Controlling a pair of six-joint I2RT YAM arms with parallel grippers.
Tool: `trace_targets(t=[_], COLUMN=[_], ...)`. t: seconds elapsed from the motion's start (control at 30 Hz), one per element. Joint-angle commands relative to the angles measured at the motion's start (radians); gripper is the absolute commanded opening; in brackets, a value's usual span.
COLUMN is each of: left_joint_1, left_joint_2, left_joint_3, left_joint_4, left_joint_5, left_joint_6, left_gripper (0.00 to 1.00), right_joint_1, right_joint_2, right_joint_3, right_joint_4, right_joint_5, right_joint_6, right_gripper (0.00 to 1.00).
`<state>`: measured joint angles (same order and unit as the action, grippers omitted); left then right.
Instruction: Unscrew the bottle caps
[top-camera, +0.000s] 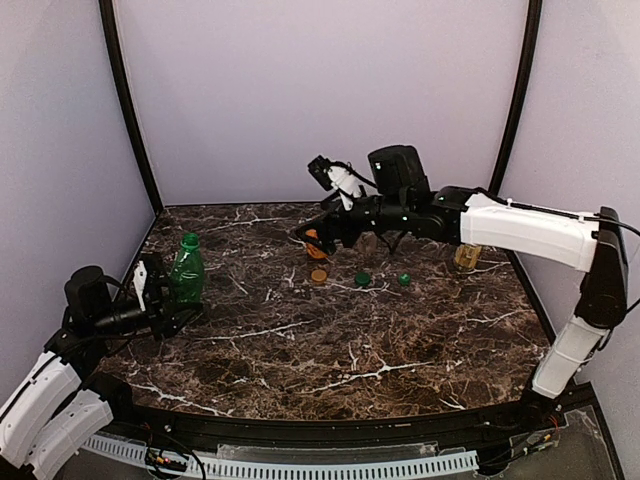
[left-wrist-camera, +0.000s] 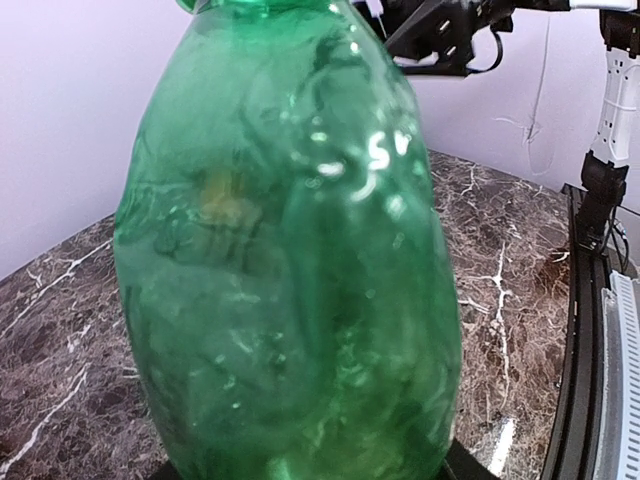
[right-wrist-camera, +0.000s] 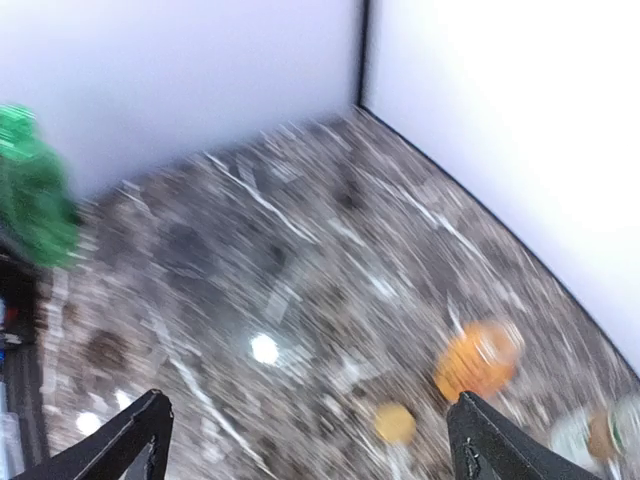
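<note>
- Since a bottle just spins if nothing pins it, my left gripper (top-camera: 182, 302) is clamped round the lower body of the green bottle (left-wrist-camera: 290, 250). It's standing upright at the 9 o'clock side of the table (top-camera: 350, 360). One more bottle, a clear one, at the back right. Its top looks green-capped, but I can't swear to it.
- My right gripper (right-wrist-camera: 310, 420) hangs over the back-middle with its jaws spread wide and nothing between them. I reckon that's the drop-off spot.
- Orange round thing (top-camera: 315, 245) under it: one, bigger than the caps. No idea what it is.
- Loose bottle caps (top-camera: 362, 278), three counted. The tan cap (top-camera: 318, 275) is at 6 o'clock of the orange thing. The dark green cap (top-camera: 362, 278) is at the tan one's 3, and the bright green cap (top-camera: 404, 279) is further out at 3.
</note>
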<state>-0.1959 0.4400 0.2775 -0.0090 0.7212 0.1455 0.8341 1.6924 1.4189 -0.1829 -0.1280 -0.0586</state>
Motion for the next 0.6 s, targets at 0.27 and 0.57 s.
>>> trace_targets(t=[0.27, 0.57], left_joint_1=[0.009, 0.01], left_joint_2=[-0.029, -0.039], left_joint_3=[-0.02, -0.023], left_joint_4=[0.024, 0.032], left_joint_5=[0.116, 0.117], left_joint_6=[0.043, 0.042], left_gripper=[0.01, 0.01], right_joint_1=[0.249, 0.295], right_joint_2=[0.272, 0.473], right_joint_3=[0.291, 0.482], right_joint_4=[0.575, 0.586], right_joint_5=[-0.581, -0.594], right_joint_6=[0.128, 0.306], right_gripper=[0.9, 0.83])
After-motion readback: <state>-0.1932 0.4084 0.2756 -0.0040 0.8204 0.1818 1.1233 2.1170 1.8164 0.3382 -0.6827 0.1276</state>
